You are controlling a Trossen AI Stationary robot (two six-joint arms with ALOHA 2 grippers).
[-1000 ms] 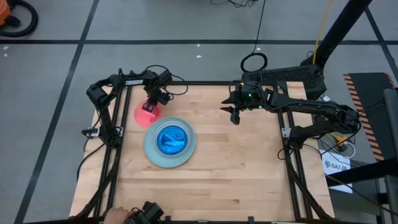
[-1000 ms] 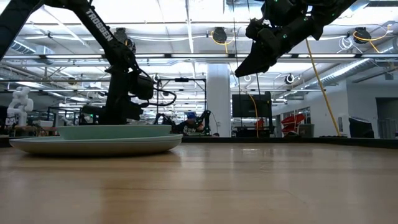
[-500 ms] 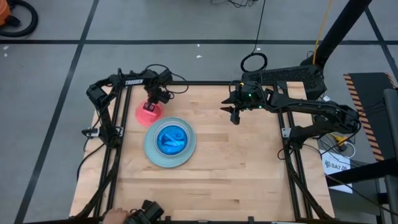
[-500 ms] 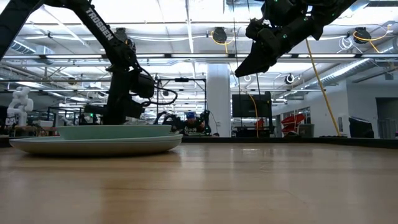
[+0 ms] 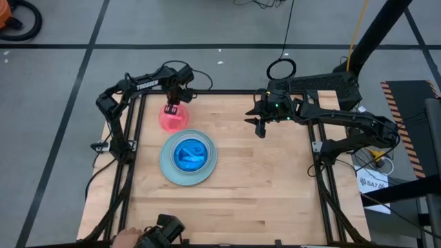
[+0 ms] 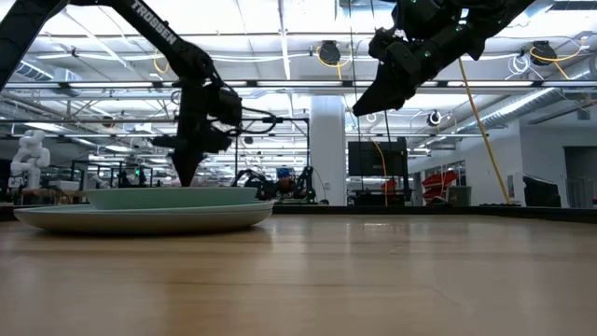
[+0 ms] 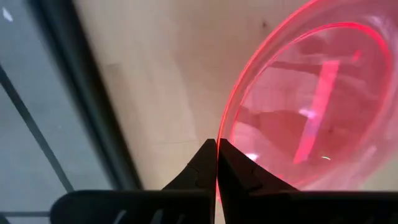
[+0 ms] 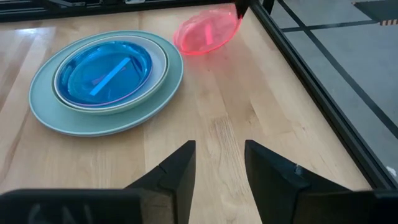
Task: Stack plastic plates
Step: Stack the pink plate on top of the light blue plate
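The work surface is a light wooden butcher-block table [image 5: 262, 179] bordered by a black metal frame [image 5: 324, 186]. The surrounding floor [image 5: 55, 83] is grey concrete marked with dark lines. A hazard-striped panel [image 5: 403, 131] sits at one side (orange and black edging). In the low view, the hall behind shows rows of ceiling lights [image 6: 280, 37], a white column [image 6: 328, 149], a dark monitor [image 6: 378, 159] and a white humanoid figure [image 6: 30, 159].
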